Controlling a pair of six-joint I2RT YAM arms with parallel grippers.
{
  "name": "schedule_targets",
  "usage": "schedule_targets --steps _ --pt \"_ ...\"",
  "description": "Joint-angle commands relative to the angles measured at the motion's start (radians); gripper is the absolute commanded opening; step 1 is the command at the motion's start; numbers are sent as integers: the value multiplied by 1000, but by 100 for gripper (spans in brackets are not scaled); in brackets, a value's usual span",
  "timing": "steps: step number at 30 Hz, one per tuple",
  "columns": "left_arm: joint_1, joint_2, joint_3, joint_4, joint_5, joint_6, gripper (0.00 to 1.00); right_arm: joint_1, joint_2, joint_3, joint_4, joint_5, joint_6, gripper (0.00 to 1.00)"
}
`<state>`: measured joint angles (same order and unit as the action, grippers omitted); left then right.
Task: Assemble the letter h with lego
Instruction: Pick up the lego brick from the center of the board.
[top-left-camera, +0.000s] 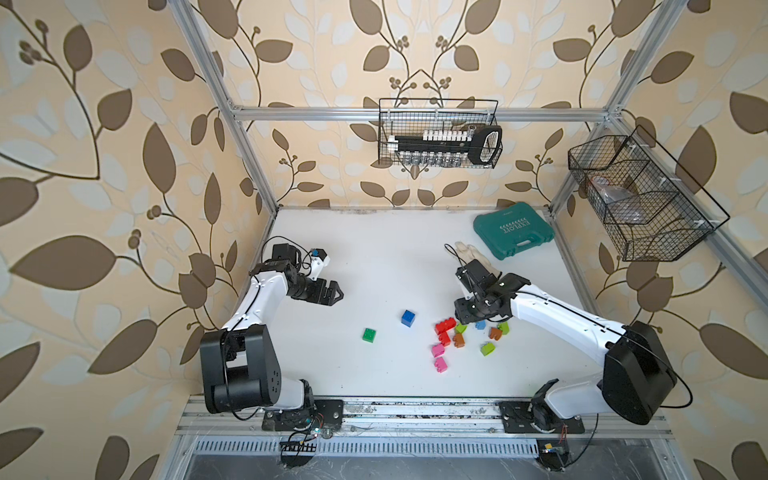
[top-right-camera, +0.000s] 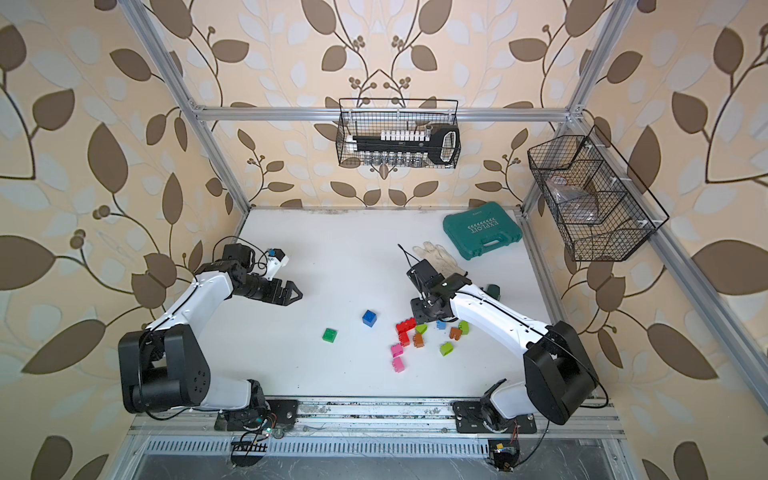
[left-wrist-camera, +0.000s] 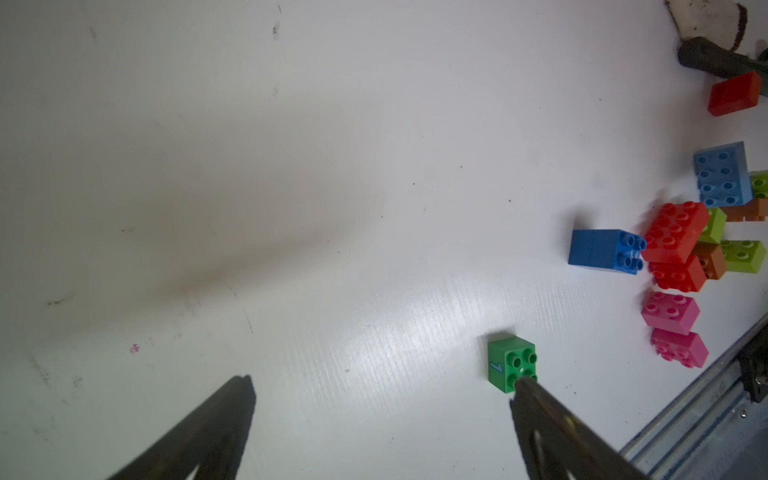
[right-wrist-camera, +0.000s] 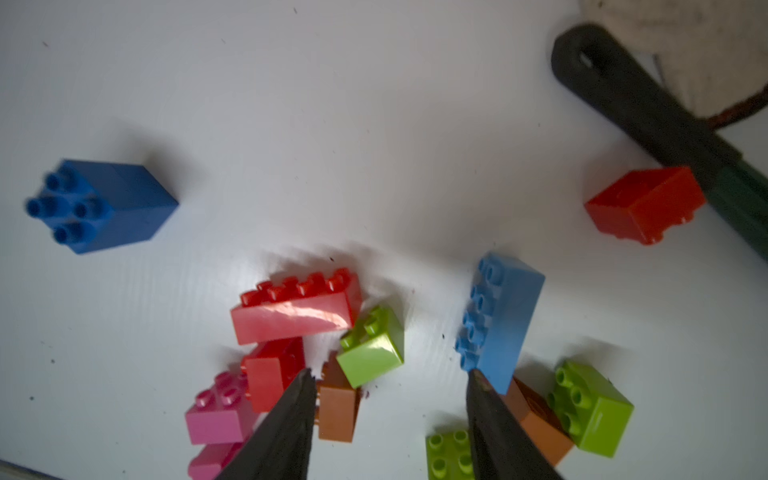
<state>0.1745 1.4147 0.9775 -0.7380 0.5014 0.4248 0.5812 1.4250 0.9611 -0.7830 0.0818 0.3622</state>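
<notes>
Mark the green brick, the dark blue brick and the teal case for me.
green brick (top-left-camera: 369, 334): in a top view, on its studded top face.
dark blue brick (top-left-camera: 409, 315): in a top view, on its top face.
teal case (top-left-camera: 513, 230): in a top view, middle of its lid.

A heap of bricks lies on the table's right half. One brick and another brick sit apart, left of it. A glove and a case lie behind it.

The left gripper hangs over the white table, jaws spread wide. A green brick sits at one fingertip. Farther off, a dark blue brick stands near red bricks, two pink bricks and a light blue brick.
</notes>
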Motion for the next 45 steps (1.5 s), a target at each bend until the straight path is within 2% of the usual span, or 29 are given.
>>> schedule_targets --steps 1,5,13,18,23,26,29,32,34,37,39,41,45 --pt "-16 -27 19 -33 37 28 99 -10 0 -19 -39 -81 -55 53" --pt "-18 -45 0 -17 38 30 99 -21 73 5 -4 -147 -126 52" --pt "-18 -54 2 -29 34 27 99 -21 222 53 -8 -94 -160 52" --pt "-18 -49 -2 -20 34 26 99 -21 256 68 5 -69 -163 45" --pt "-19 -41 5 -34 48 26 99 -21 267 71 39 -54 -175 37" --pt "-20 -30 24 -60 85 30 99 -16 250 71 47 -37 -183 25" --pt "-26 -14 90 -156 144 48 99 -5 181 79 46 -16 -193 24" --pt "-63 -11 159 -233 179 55 99 23 85 91 42 65 -211 24" --pt "-98 -7 220 -292 214 55 99 47 7 78 97 81 -226 25" --pt "-119 -7 274 -325 294 12 99 96 -100 27 293 -38 -252 25" --pt "-119 -4 294 -342 308 10 99 154 -121 -15 479 -116 -256 25" --pt "-115 -5 304 -375 239 44 99 225 -76 -21 637 -178 -299 24" --pt "-32 -20 234 -344 158 65 99 349 161 116 737 -153 -364 24"
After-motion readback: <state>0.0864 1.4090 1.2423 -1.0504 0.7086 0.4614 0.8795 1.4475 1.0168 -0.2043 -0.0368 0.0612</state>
